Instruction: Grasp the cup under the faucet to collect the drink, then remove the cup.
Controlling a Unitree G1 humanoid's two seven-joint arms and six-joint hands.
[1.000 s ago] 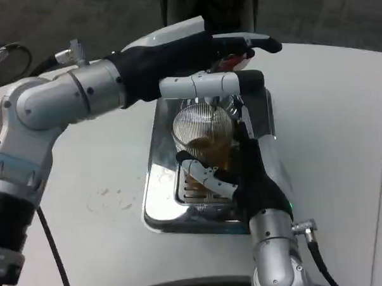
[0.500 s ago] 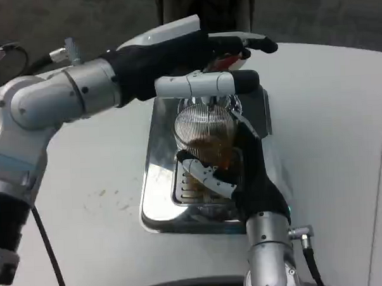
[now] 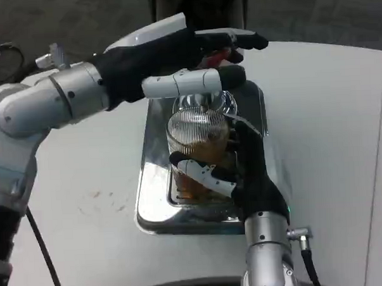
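Observation:
A ribbed clear glass cup (image 3: 199, 137) with brown drink in its lower part stands on the drip grate of a shiny steel tray (image 3: 149, 183), just under the faucet. My right hand (image 3: 243, 172) grips the cup from the right, with white fingers (image 3: 205, 172) wrapped across its front. My left hand (image 3: 174, 58) reaches in from the left at the top of the dispenser. Its fingers lie stretched over the red tap lever (image 3: 222, 55), and its thumb (image 3: 188, 85) crosses just above the cup's rim. The spout itself is hidden behind the thumb.
The dark body of the dispenser (image 3: 198, 6) rises behind the tray at the table's far edge. White tabletop (image 3: 330, 143) spreads to the right and to the left of the tray. A black cable (image 3: 43, 251) hangs beside my left arm.
The whole picture has shifted a little, so the camera has moved. Both hands keep their places: the right around the cup, the left over the tap lever.

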